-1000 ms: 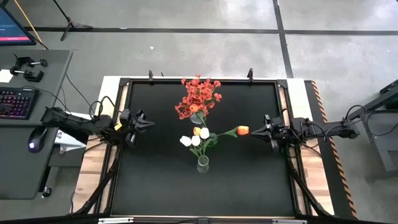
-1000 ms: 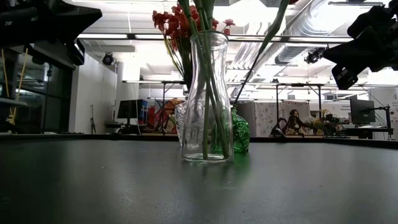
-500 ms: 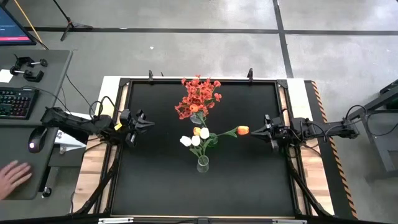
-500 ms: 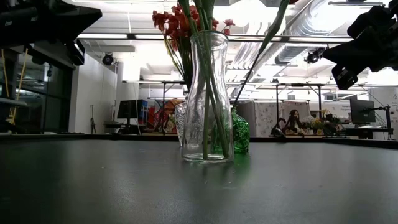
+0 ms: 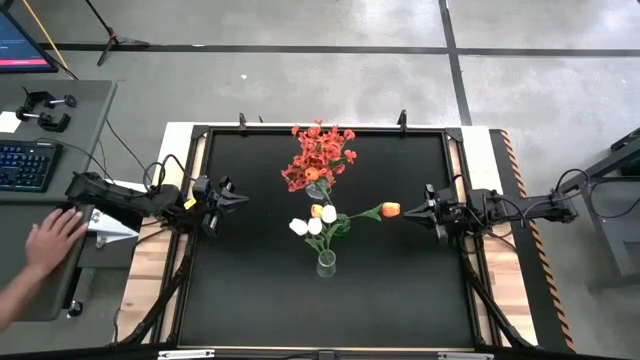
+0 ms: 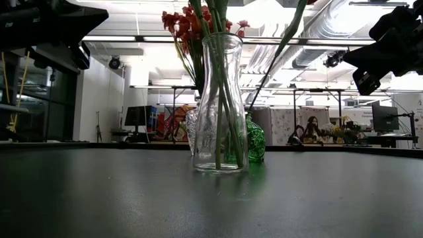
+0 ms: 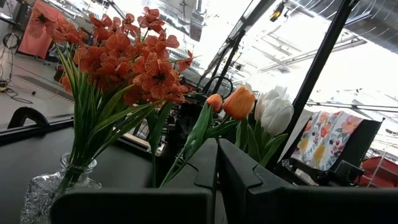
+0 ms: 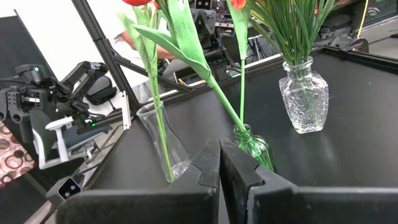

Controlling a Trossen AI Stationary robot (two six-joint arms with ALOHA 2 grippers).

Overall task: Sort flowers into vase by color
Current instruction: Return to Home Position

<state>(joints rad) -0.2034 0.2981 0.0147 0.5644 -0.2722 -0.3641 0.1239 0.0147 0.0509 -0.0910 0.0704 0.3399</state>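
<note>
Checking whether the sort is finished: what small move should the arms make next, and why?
Probably none, just park: the red sprays stand in the cut-glass vase, the white tulips in the clear vase, the orange tulips in the green vase, with no stem lying loose. The left gripper and right gripper sit shut at opposite sides, apart from the flowers.

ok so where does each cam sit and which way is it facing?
High: above the table, straight down; left gripper and right gripper flank the flowers.
Low: table-top height, level across at the clear vase; arms in upper corners.
Left wrist: past own shut fingers at red blossoms.
Right wrist: past own shut fingers at three vases.
Both wrists share the cut-glass vase.
</note>
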